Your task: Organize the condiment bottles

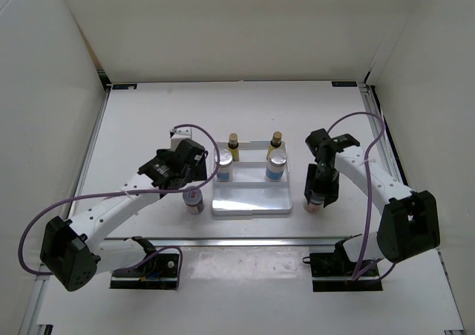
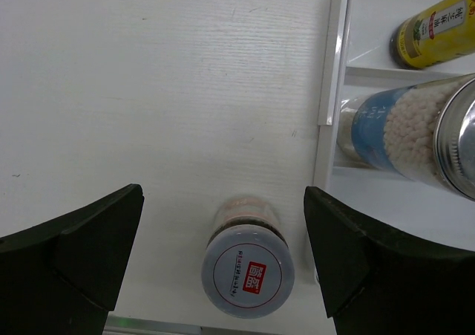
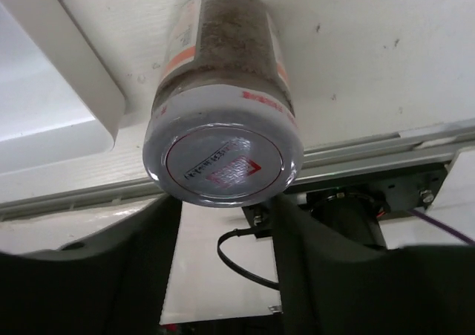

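Tray (image 1: 249, 207) flanked by two jars.
Left gripper (image 2: 223, 195) is spread wide above left jar (image 2: 249, 275), untouched; right gripper's (image 3: 226, 207) hold on right jar (image 3: 223, 157) cannot be told.

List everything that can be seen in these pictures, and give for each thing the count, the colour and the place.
yellow bottles: 2, yellow with brown caps, upright on the tray's back step
blue-labelled bottles: 2, blue labels with silver caps, on the step in front of the yellow ones
left jar: 1, silver lid and reddish label, on the table beside the tray's left edge
right jar: 1, same colours, on the table beside the tray's right edge
tray: 1, white, stepped, mid-table
table: 1, white
cables: 2, purple, one along each arm
left gripper: 1, black, open, above the left jar, not touching it
right gripper: 1, black, at the right jar, grip unclear
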`<action>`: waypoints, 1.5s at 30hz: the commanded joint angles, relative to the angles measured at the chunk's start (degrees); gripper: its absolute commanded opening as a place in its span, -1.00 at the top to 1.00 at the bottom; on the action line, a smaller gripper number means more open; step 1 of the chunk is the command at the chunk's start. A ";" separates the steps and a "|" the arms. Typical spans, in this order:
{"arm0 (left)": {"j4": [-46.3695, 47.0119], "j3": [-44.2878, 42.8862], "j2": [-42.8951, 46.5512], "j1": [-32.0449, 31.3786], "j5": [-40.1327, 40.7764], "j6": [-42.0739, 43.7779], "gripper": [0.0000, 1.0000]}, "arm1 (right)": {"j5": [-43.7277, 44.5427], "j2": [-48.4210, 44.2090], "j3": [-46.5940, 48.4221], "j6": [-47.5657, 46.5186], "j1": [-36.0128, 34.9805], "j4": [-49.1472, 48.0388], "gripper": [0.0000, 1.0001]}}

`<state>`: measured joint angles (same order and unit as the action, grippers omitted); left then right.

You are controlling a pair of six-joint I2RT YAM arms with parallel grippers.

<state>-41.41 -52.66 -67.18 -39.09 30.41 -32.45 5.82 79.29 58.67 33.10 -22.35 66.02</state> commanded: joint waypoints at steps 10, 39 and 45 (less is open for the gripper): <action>-0.43 1.33 2.31 0.07 0.96 -1.30 -1.00 | -2.92 -2.73 5.04 -1.29 0.55 1.22 0.75; -0.43 0.81 3.46 0.07 2.11 0.81 -1.00 | -3.10 6.41 4.97 -2.43 3.63 -4.67 -0.92; -0.43 1.34 3.98 0.07 2.63 -0.25 -1.00 | -2.58 4.22 4.34 -2.96 3.63 -3.88 -0.07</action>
<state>-42.02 -51.79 -65.63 -39.09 31.16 -32.05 3.20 85.71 63.11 30.39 -18.76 62.46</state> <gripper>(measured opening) 0.998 0.629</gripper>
